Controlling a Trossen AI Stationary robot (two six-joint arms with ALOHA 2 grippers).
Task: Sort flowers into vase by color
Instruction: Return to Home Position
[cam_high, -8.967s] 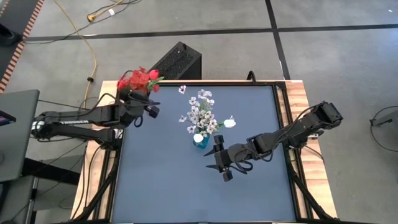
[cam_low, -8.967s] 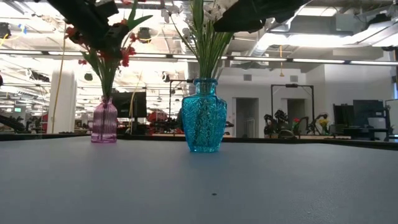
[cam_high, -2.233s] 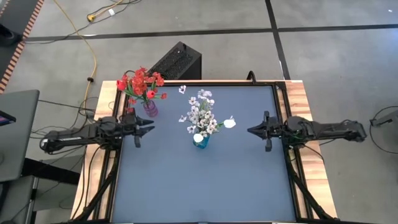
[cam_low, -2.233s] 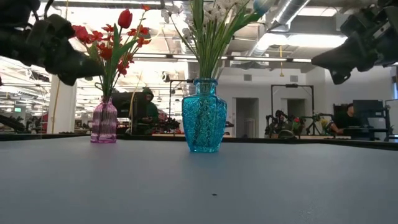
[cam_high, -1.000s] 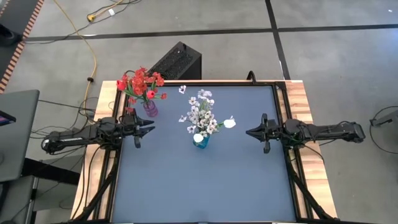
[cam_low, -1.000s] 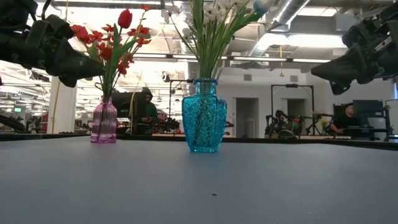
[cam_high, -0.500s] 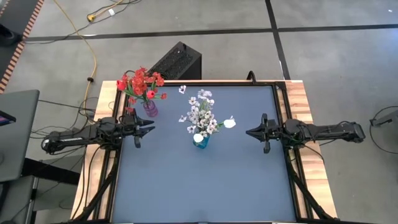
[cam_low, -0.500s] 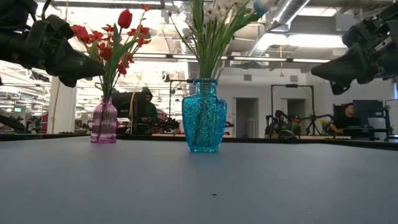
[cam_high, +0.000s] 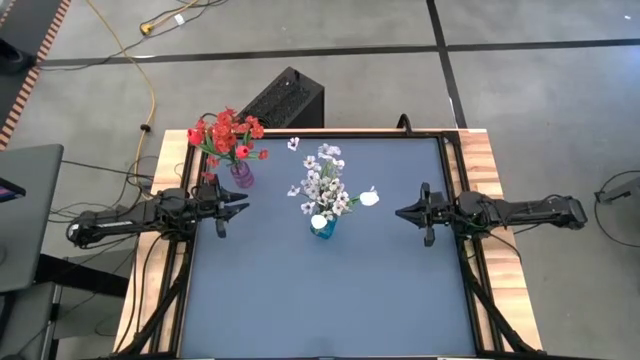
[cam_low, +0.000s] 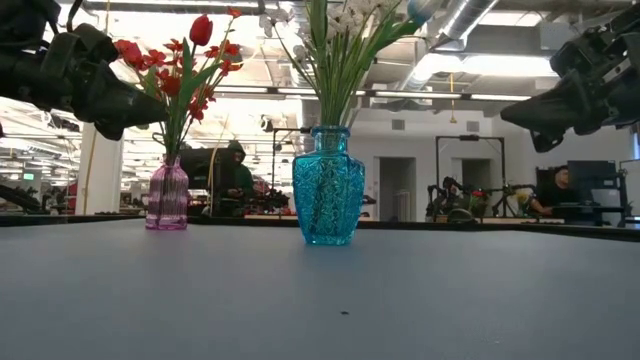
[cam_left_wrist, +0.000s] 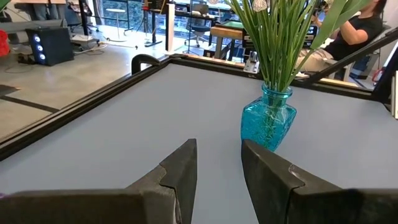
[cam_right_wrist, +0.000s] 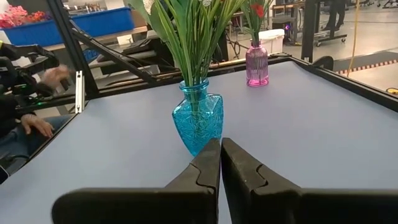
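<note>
Both bunches are sitting in vases here. The red flowers (cam_high: 226, 130) are in the purple vase (cam_high: 241, 177) at the back left of the tabletop (cam_high: 330, 300). The left hand (cam_high: 236, 204) hangs in the air near that vase without touching it, at the left edge. Its fingers are a little apart with nothing between them.

The white flowers (cam_high: 322, 180) stand in the blue vase (cam_high: 323, 226) around the middle, between the two hands and well apart from both. The right hand (cam_high: 404, 213) is over at the right edge, also up off the surface, fingers pressed together and holding nothing.

Both vases look like see-through patterned glass. The purple one is slim and ribbed, while the blue one has wide shoulders, a narrow neck and a busy cut-looking texture. The stems are thin and green, with long blade-like leaves in the blue vase. The red bunch has more than one tulip-shaped bud. The tabletop is matte blue-grey with a dark rim and wood strips down the sides.
</note>
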